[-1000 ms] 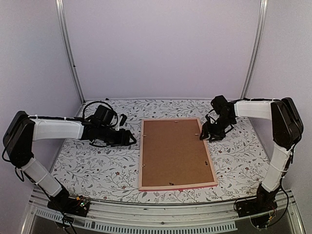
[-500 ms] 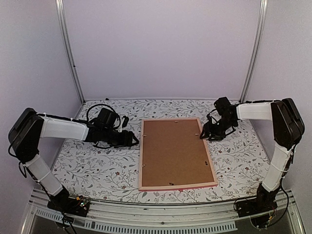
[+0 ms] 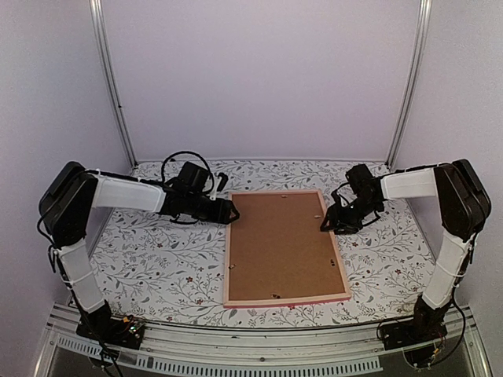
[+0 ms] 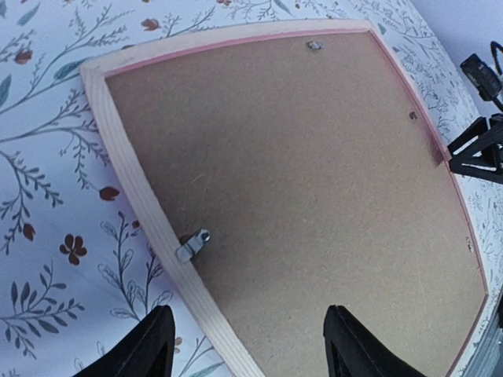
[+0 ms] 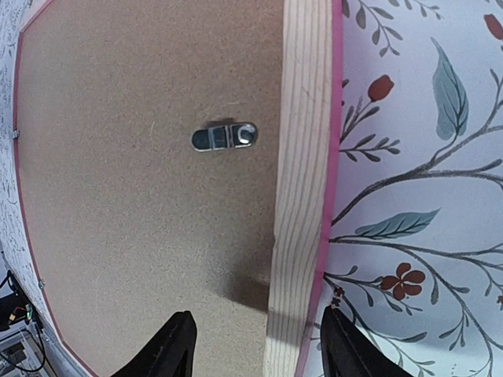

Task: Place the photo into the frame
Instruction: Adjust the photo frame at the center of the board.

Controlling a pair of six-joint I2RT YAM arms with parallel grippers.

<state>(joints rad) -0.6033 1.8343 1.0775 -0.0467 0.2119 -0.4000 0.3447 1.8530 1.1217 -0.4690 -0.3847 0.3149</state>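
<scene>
Your L arm is stretching in low from the left. The left gripper [image 3: 230, 210] is hovering over the left rail of the frame [image 3: 283, 243] nr the far corner, fingers spread wide, holding nothing. Your R arm is bending in from the right. The right gripper [image 5: 259, 318] is straddling the right rail by a turn clip [image 5: 225, 137], fingers apart, empty; possibly touching wood, can't confirm. The frame is lying back-up mid-table [image 3: 157, 267], w/ cloth showing on all sides.
</scene>
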